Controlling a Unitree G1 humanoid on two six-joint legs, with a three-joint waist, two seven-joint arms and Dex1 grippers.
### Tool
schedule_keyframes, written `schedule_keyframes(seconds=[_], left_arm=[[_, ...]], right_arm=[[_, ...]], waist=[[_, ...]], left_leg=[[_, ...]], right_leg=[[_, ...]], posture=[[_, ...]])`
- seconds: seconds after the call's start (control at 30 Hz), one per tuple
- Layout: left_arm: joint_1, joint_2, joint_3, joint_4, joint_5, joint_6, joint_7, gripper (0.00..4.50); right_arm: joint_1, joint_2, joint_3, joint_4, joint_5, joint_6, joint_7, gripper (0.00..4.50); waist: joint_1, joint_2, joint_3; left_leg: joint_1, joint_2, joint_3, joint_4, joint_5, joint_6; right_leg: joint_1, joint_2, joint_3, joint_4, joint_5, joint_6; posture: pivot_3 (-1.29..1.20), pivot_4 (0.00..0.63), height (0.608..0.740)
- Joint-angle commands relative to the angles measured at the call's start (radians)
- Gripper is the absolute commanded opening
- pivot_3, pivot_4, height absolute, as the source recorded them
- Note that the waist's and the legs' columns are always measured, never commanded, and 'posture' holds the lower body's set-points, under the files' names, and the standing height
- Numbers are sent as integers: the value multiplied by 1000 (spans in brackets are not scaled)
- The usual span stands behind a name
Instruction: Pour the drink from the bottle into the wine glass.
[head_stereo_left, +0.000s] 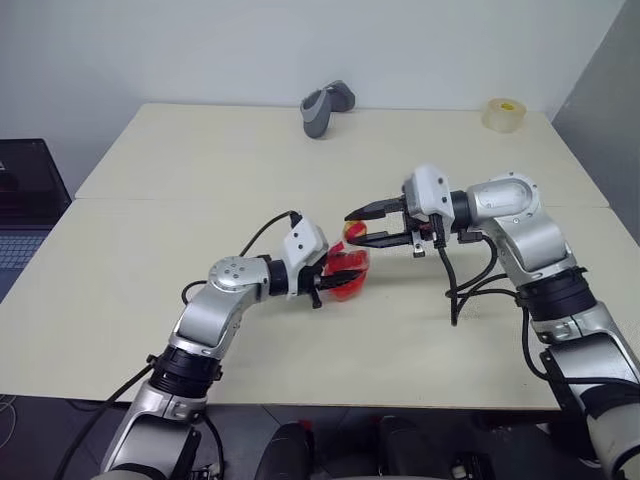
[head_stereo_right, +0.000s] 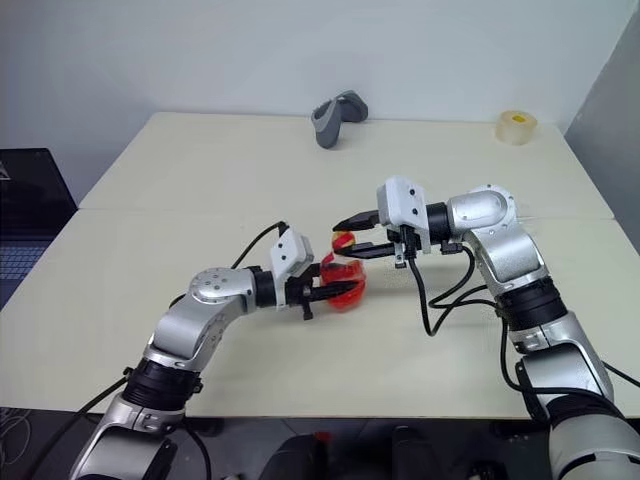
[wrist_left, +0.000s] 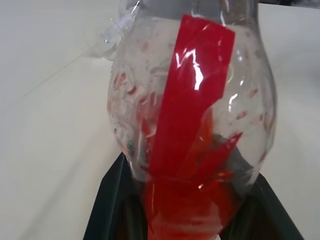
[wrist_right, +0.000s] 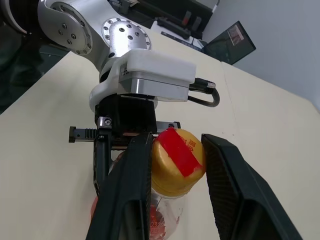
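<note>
Head views: the bottle (head_stereo_left: 347, 270) is standing near upright over the table (head_stereo_left: 200, 200), neck and cap (head_stereo_left: 353, 231) pointing up, body clamped in the left gripper (head_stereo_left: 330, 283) reaching in from the left, while the right gripper (head_stereo_left: 372, 225) is coming level from the right with its jaws straddling the cap; a grey object (head_stereo_left: 326, 106) and tape roll (head_stereo_left: 504, 113) are sitting well behind both. Left wrist view: bottle body (wrist_left: 192, 125) with the drink (wrist_left: 185, 210) low between the closed-in jaws. Right wrist view: cap (wrist_right: 177, 162) is sitting between the jaws, both fingers (wrist_right: 127, 190) touching it.
</note>
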Motion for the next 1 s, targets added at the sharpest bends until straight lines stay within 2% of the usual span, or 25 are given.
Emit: schedule_keyframes(seconds=[0.03, 0.13, 0.27, 0.43, 0.53, 0.73, 0.93, 1.0], left_arm=[[-15, -31, -27, -38, 6, -51, -1, 1179], [-20, -58, -20, -13, 31, -73, 44, 1139], [-27, -101, -17, 0, 43, -79, 94, 1138], [-45, -144, -25, 31, 66, -97, 141, 1138], [-51, -156, -32, 48, 75, -108, 142, 1137], [-67, -172, -46, 77, 91, -131, 133, 1137], [-74, -176, -47, 90, 97, -142, 130, 1137], [-73, -175, -46, 90, 98, -143, 131, 1137]], right_arm=[[42, -10, -89, -163, 60, 118, -98, 1545], [127, -22, -138, -315, 117, 242, -170, 2524], [271, -14, -218, -558, 152, 387, -369, 3845], [426, 134, -232, -793, 98, 578, -756, 3852], [470, 198, -212, -840, 43, 619, -891, 3852], [479, 225, -190, -867, 12, 665, -981, 3852], [485, 232, -183, -877, 29, 685, -985, 3852], [488, 227, -179, -878, 37, 696, -975, 3489]], waist=[[1, 0, 0], [3, 1, 0], [3, 0, 0], [-1, 1, 0], [-1, 1, 0], [-1, 1, 0], [-1, 1, 0], [-1, 1, 0]], left_leg=[[-1, 0, -1, 0, 0, 0], [-1, 0, -2, 0, 0, 0], [-3, 0, -4, 1, 0, 0], [-3, 0, -4, 0, 0, 0], [-3, 0, -4, 0, 1, -1], [-3, -2, -4, 0, 1, -2], [-3, -2, -4, 0, 1, -2], [-3, -2, -4, 0, 1, -2]], right_leg=[[0, 0, 0, 0, 0, 0], [0, 0, 0, 0, 0, 0], [0, 0, -1, 0, 0, 0], [0, 0, 0, 1, 0, 0], [-1, 0, 0, 1, 0, 0], [0, 0, -1, 0, 0, 0], [0, 0, -1, 0, 0, 0], [0, 0, -1, 0, 0, 0]], posture=[[0, 150, 740], [0, 150, 740], [0, 150, 740], [0, 150, 740], [0, 150, 740], [0, 150, 740], [0, 150, 740], [0, 150, 740]])
